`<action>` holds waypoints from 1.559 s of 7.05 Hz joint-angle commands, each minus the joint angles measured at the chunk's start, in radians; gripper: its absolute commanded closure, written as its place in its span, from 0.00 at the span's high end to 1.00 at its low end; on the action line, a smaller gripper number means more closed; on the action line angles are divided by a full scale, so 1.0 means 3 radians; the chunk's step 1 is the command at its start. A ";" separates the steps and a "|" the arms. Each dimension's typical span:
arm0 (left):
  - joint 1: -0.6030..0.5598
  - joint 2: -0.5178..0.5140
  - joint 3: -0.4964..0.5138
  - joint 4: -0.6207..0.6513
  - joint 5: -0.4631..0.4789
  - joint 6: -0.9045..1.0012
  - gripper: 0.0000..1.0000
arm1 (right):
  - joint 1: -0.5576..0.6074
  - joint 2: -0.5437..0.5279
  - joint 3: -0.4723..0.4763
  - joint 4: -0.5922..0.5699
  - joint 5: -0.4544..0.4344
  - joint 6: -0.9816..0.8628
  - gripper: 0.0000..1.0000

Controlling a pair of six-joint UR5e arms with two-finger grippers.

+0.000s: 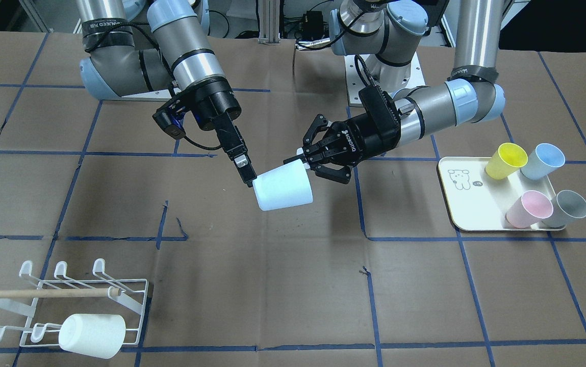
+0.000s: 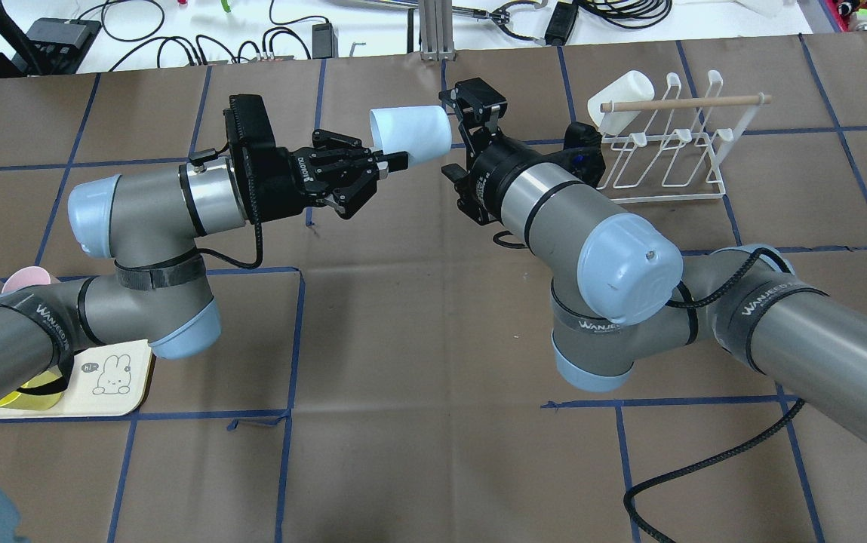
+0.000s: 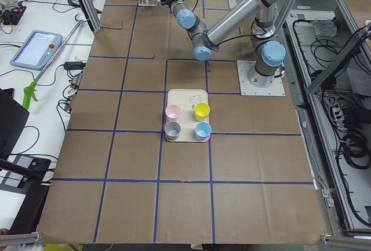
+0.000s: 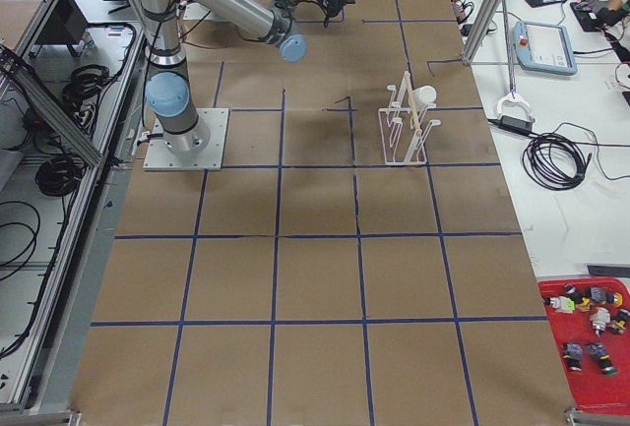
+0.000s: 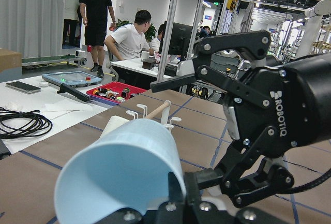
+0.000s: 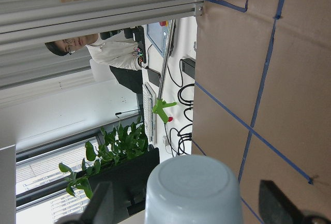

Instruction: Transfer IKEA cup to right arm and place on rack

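The pale blue cup (image 1: pixel 282 191) hangs on its side above the table's middle; it also shows in the overhead view (image 2: pixel 410 134). My left gripper (image 1: pixel 303 157) is shut on the cup's wall near the rim and holds it up. My right gripper (image 6: pixel 192 208) is open, with the cup's closed base (image 6: pixel 192 182) between its spread fingers (image 6: pixel 101 206), which stand apart from the cup's sides. In the front view one right finger (image 1: pixel 244 171) reaches the base edge. The white wire rack (image 1: pixel 134 300) with its wooden dowel stands near the table's far edge on my right (image 2: pixel 667 162).
A white cup (image 1: pixel 91 335) lies on the rack's prongs. A cream tray (image 1: pixel 468 204) on my left side carries yellow (image 1: pixel 505 160), blue (image 1: pixel 542 160), pink (image 1: pixel 529 209) and grey (image 1: pixel 569 209) cups. Brown paper with blue tape lines covers the table.
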 commanded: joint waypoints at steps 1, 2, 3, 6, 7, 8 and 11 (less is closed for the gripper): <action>-0.0004 0.0003 0.0000 0.0000 0.0002 -0.0008 0.06 | 0.0097 0.0136 -0.0167 0.0000 -0.0012 0.0094 0.98; -0.0004 0.0003 0.0000 0.0000 0.0002 -0.0008 0.06 | 0.0102 0.0162 -0.0167 0.0000 -0.0057 0.0100 0.98; 0.0001 0.0003 0.0000 0.0000 0.0002 -0.0008 0.06 | 0.0107 0.0178 -0.0172 0.0000 -0.0058 0.0100 0.98; 0.0001 0.0003 0.0005 0.0000 0.0012 -0.0049 0.06 | 0.0107 0.0254 -0.0248 0.0000 -0.0058 0.0100 0.98; -0.0004 0.0003 0.0005 0.0000 0.0017 -0.0049 0.06 | 0.0107 0.0255 -0.0274 0.0011 -0.0063 0.0100 0.98; 0.0001 0.0003 0.0005 0.0000 0.0017 -0.0049 0.07 | 0.0112 0.0255 -0.0275 0.0011 -0.0063 0.0100 0.98; 0.0001 0.0003 0.0005 0.0000 0.0012 -0.0049 0.07 | 0.0113 0.0331 -0.0305 0.0016 -0.0058 0.0100 0.98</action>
